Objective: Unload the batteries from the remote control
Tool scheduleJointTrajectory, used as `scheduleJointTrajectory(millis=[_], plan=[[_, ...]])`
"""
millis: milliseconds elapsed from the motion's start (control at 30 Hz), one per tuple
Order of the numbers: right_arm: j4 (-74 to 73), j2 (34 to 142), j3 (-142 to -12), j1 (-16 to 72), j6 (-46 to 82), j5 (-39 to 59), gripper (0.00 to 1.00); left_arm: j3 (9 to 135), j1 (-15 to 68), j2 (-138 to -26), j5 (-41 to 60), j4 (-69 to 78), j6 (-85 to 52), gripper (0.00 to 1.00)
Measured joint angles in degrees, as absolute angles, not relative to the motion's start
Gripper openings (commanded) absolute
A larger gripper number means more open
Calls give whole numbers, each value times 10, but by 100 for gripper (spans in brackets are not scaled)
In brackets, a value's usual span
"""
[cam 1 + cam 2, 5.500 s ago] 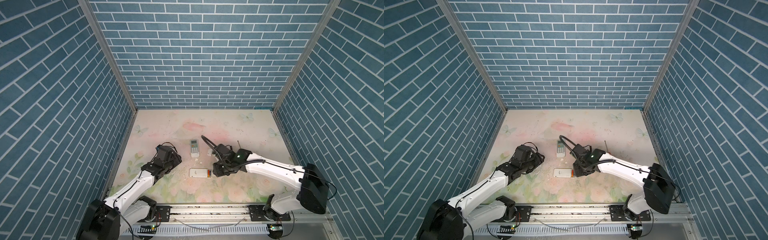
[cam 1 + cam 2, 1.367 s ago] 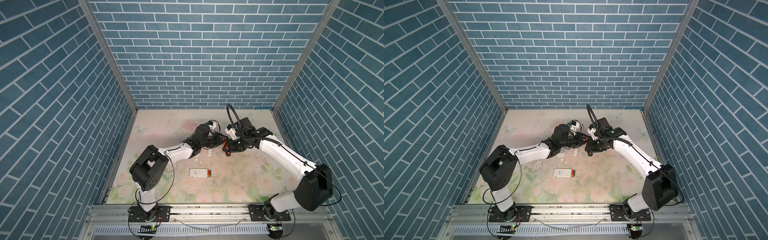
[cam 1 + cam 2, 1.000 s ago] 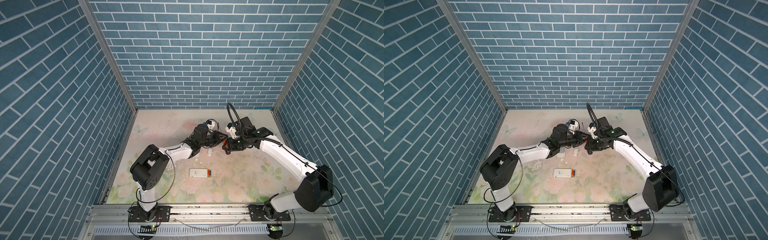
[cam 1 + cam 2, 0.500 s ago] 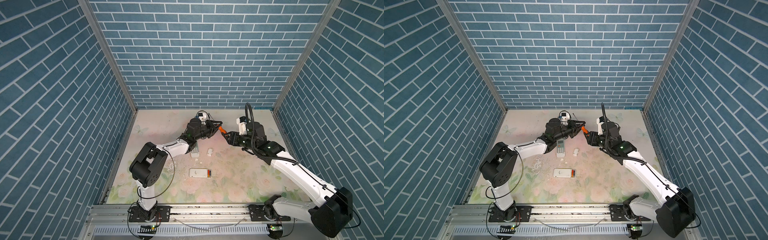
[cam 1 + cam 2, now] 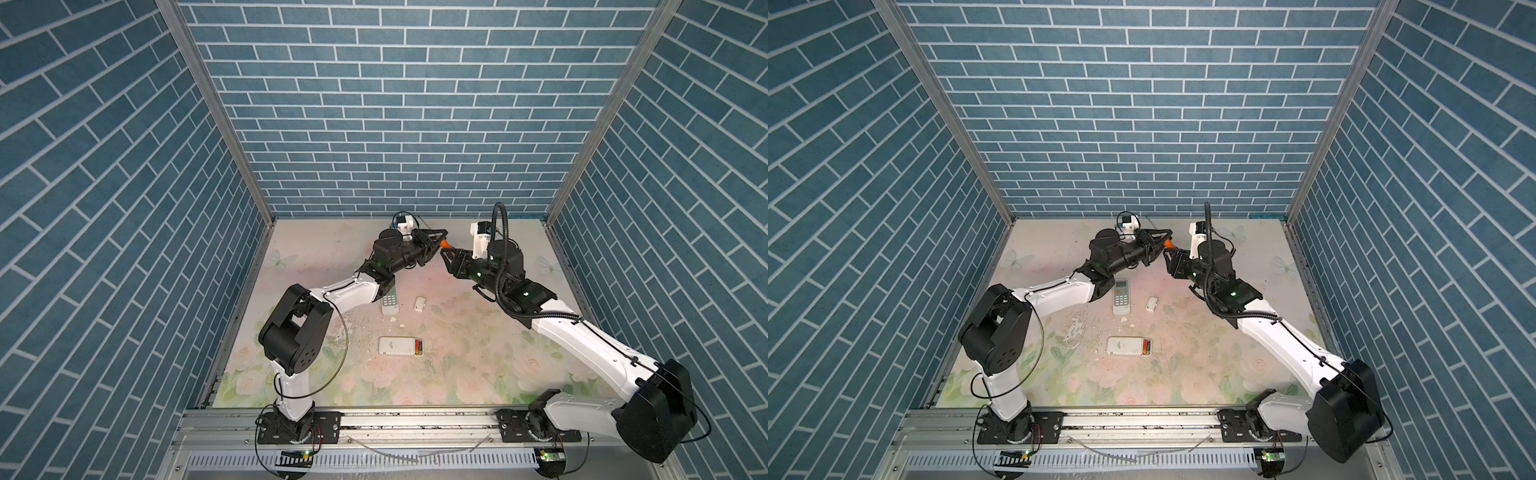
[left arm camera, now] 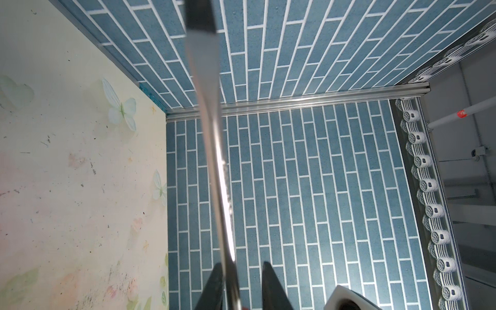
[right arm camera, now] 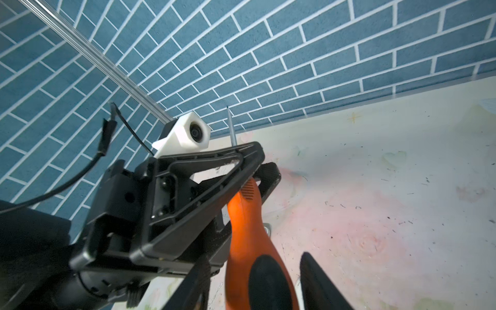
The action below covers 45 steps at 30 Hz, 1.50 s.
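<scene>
The white remote control [image 5: 397, 345] [image 5: 1124, 345] lies back-up near the table's middle, and its open compartment shows orange-and-dark batteries [image 5: 418, 346] [image 5: 1145, 346]. Both grippers hover far from it, near the back wall. My left gripper [image 5: 436, 237] [image 6: 241, 264] is shut on a screwdriver where the steel shaft [image 6: 214, 161] meets the handle. The orange-and-black handle [image 7: 249, 228] [image 5: 445, 244] reaches between the fingers of my right gripper [image 7: 255, 256] [image 5: 451, 255]. Thin gaps show on both sides of the handle, so those jaws stand open.
A second remote [image 5: 390, 302] [image 5: 1121, 301] lies buttons-up, partly under my left forearm. A small white cover [image 5: 419, 303] [image 5: 1151, 304] rests right of it, with white crumbs around. Blue brick walls close three sides; a metal rail [image 5: 415, 428] runs along the front.
Over the last second both grippers rose and moved toward the back wall with the screwdriver between them. The right arm straightened. The remote with batteries has not moved.
</scene>
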State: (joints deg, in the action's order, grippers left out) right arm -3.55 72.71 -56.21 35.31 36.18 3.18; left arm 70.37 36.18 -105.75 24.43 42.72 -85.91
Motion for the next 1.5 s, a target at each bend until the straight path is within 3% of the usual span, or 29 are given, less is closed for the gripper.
scheduleJointTrajectory(millis=[600, 900, 1000, 1233, 1333, 1500], plan=[[-70, 749, -562, 352, 362, 29, 43, 675, 379, -1047, 218, 449, -881, 0], [-77, 749, -562, 352, 359, 25, 32, 675, 386, -1044, 194, 449, -884, 0], [-79, 749, -562, 353, 356, 25, 26, 675, 389, -1044, 184, 448, -888, 0], [-81, 744, -562, 356, 345, 25, 0, 675, 393, -1044, 178, 449, -896, 0], [-78, 741, -562, 356, 340, 24, 0, 675, 393, -1044, 178, 450, -896, 0], [-58, 735, -562, 356, 331, 25, 0, 667, 394, -1040, 184, 450, -895, 25]])
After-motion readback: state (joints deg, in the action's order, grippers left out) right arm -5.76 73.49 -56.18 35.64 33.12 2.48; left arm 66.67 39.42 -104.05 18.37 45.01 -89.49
